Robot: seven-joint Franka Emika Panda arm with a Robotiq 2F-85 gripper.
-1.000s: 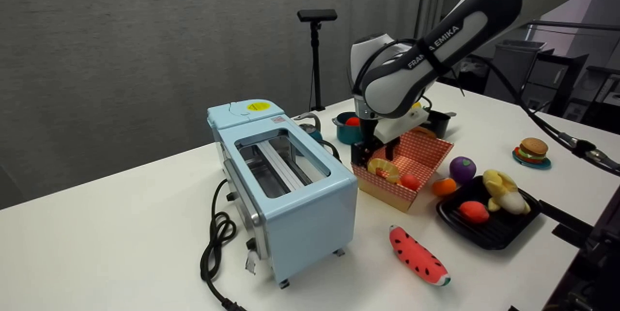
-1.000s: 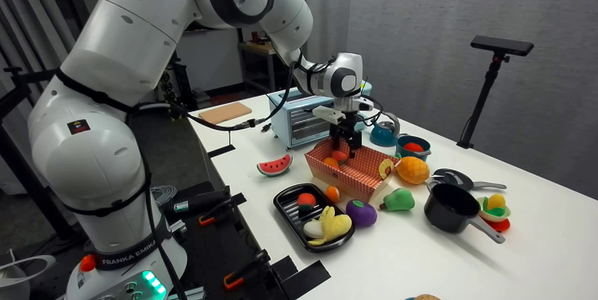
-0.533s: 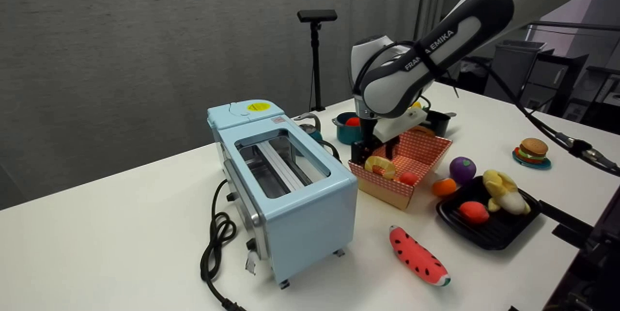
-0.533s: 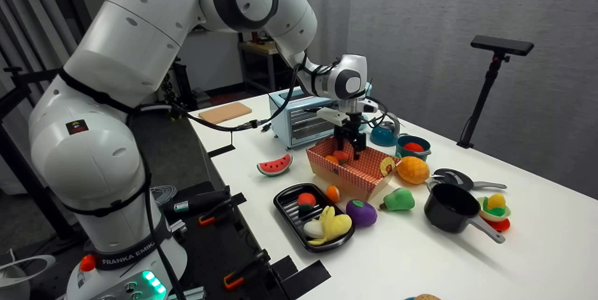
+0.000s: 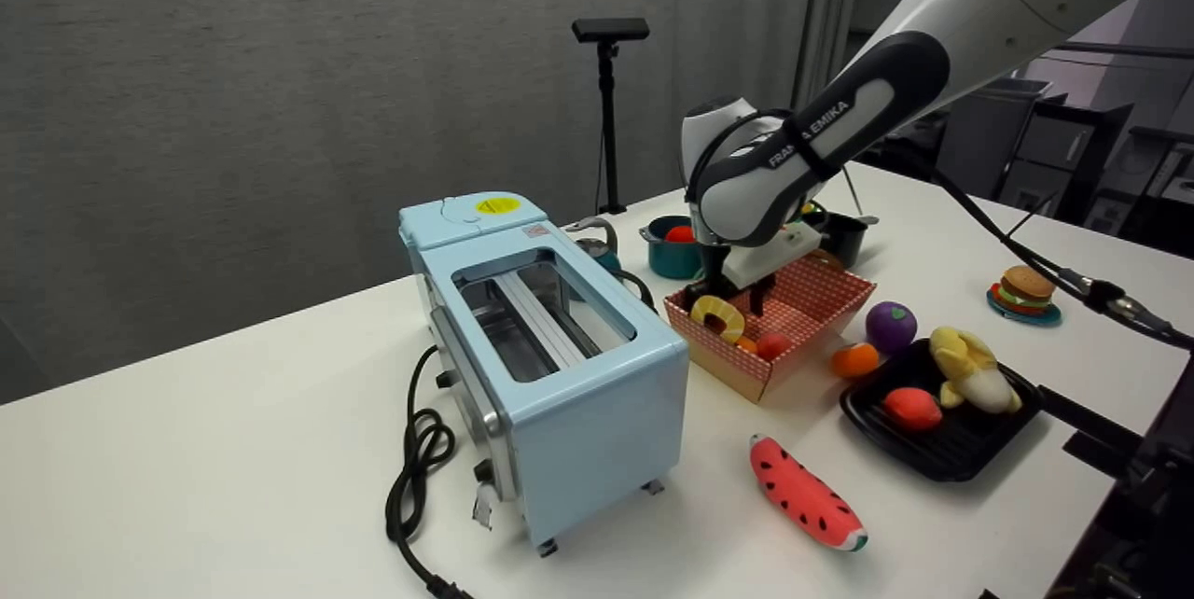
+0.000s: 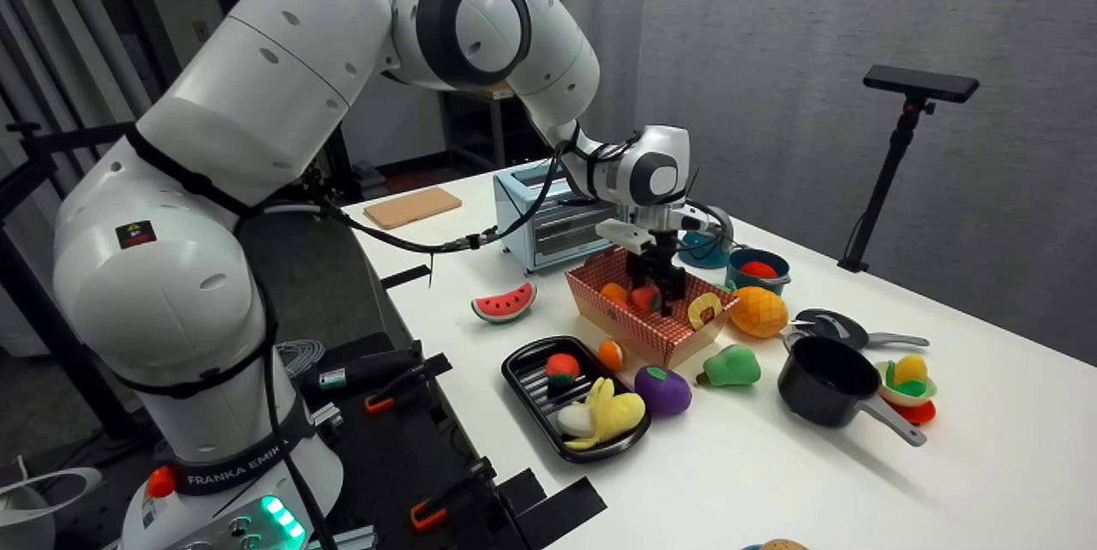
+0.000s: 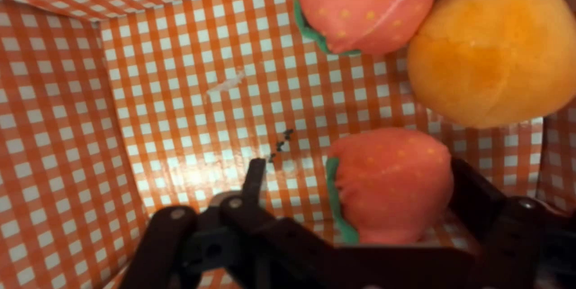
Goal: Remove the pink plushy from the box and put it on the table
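One pink plush strawberry (image 7: 391, 190) lies inside the box (image 7: 49, 140), on the orange-and-white gingham floor, and in the wrist view we see it between the fingers (image 7: 255, 178) of the gripper (image 7: 357, 163). It is plump and rounded, its pinkish-red cloth flecked with faint yellow dots, a strip of green leaf running down its left side in that view and the fabric puckered beside the strip. The gripper is released: its fingers stand wider than the strawberry, one right at the toy's flank, where we cannot tell if they touch, the other apart from it with bare gingham between. We count a second strawberry (image 7: 364, 5), also leafed in green and dotted in yellow, just beside a rounded orange plush (image 7: 495, 55) in the same box. In an exterior view we find the box standing on the white table (image 6: 728, 481), near a watermelon slice (image 6: 504, 303) and a black tray (image 6: 542, 409).
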